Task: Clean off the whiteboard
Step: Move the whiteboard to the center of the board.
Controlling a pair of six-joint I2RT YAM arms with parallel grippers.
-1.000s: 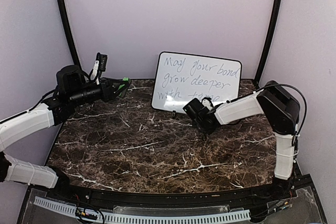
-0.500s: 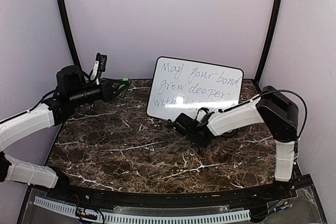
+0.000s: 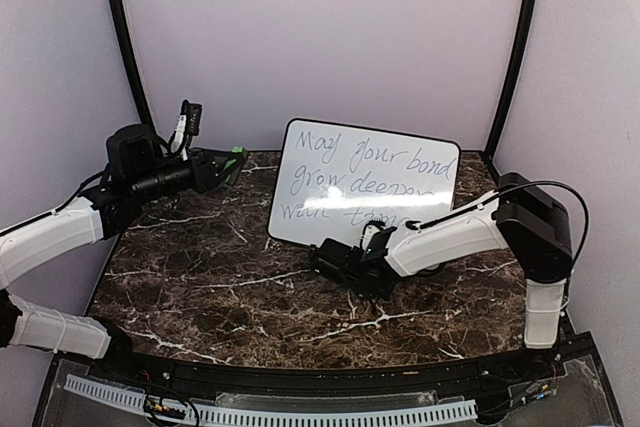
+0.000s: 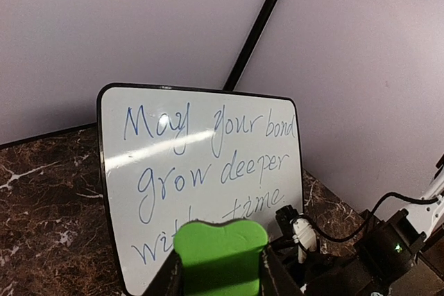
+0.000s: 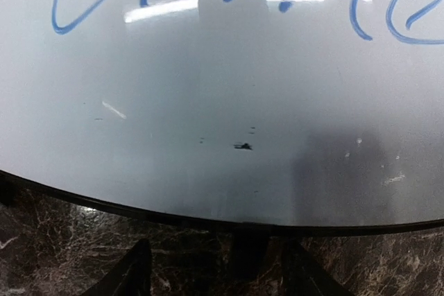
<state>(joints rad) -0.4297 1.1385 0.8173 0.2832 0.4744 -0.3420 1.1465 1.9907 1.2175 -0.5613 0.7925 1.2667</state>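
The whiteboard (image 3: 360,185) stands tilted back at the middle of the marble table, with blue handwriting across its face (image 4: 201,164). Low at its bottom edge sits my right gripper (image 3: 335,257), open. In the right wrist view the fingers (image 5: 135,272) stand apart on either side of the board's black foot (image 5: 248,251) and do not touch it; the board's lower face (image 5: 222,102) fills that view. To the left of the board and raised, my left gripper (image 3: 235,159) is shut on a green eraser (image 4: 220,251), which faces the writing from a distance.
Black frame posts (image 3: 125,37) rise at the back left and back right (image 3: 515,47) against the pale wall. The right arm (image 3: 450,232) lies low across the table in front of the board's right half. Dark marble table (image 3: 230,277) spreads to the front.
The whiteboard has slid forward and left with my right gripper at its base, and that gripper's jaws have opened off the foot. The left arm with the eraser has stayed put.
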